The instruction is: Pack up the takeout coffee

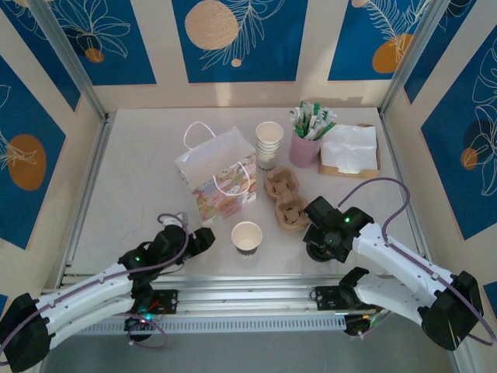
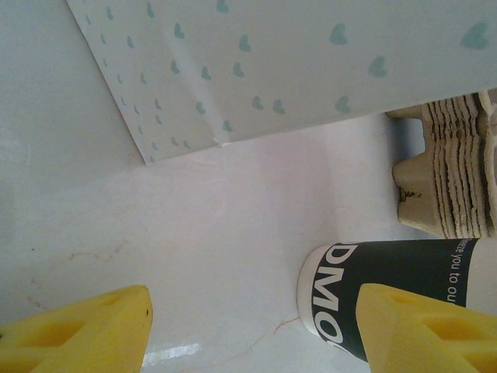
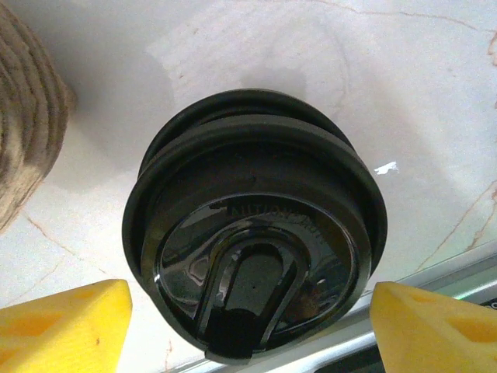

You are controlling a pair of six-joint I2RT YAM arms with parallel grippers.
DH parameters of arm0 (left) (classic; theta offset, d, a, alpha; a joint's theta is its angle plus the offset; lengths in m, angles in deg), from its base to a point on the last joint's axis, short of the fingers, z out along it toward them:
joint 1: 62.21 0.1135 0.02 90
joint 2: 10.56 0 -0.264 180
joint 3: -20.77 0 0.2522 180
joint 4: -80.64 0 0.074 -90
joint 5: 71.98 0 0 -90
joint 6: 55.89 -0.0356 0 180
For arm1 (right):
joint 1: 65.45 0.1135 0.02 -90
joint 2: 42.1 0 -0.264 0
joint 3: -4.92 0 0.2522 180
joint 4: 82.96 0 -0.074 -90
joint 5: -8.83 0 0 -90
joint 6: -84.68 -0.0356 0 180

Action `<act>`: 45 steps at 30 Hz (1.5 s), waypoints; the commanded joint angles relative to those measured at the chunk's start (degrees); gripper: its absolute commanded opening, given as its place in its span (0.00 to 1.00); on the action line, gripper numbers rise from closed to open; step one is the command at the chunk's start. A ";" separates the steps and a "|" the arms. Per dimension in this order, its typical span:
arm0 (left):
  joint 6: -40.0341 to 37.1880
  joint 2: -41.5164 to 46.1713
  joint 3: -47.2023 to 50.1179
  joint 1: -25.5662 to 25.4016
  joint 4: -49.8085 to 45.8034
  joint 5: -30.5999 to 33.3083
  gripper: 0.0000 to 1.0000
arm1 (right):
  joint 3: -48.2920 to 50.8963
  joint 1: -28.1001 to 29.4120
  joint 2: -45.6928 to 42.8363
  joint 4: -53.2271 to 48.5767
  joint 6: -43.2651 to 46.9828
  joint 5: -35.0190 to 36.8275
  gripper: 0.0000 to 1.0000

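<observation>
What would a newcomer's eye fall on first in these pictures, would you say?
Probably the patterned gift bag standing mid-table, with a lidless paper cup just in front of it. Next comes the right gripper, its jaws open on either side of a black lid that lies on the table near the front edge.

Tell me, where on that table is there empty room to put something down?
Bare tabletop left of the gift bag, out to the rail. Crowded on the right: cup stack, pink holder, napkins, cardboard carriers.
</observation>
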 commanded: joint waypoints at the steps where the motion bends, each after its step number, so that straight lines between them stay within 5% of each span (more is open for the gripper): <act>1: 0.95 0.44 -0.76 -0.75 -0.77 0.94 0.70 | 1.06 -0.28 0.50 0.37 -1.21 0.11 0.81; 45: 1.07 0.53 -0.54 -0.75 -0.89 1.66 0.70 | -3.26 -0.89 -1.17 -1.48 3.31 0.01 0.71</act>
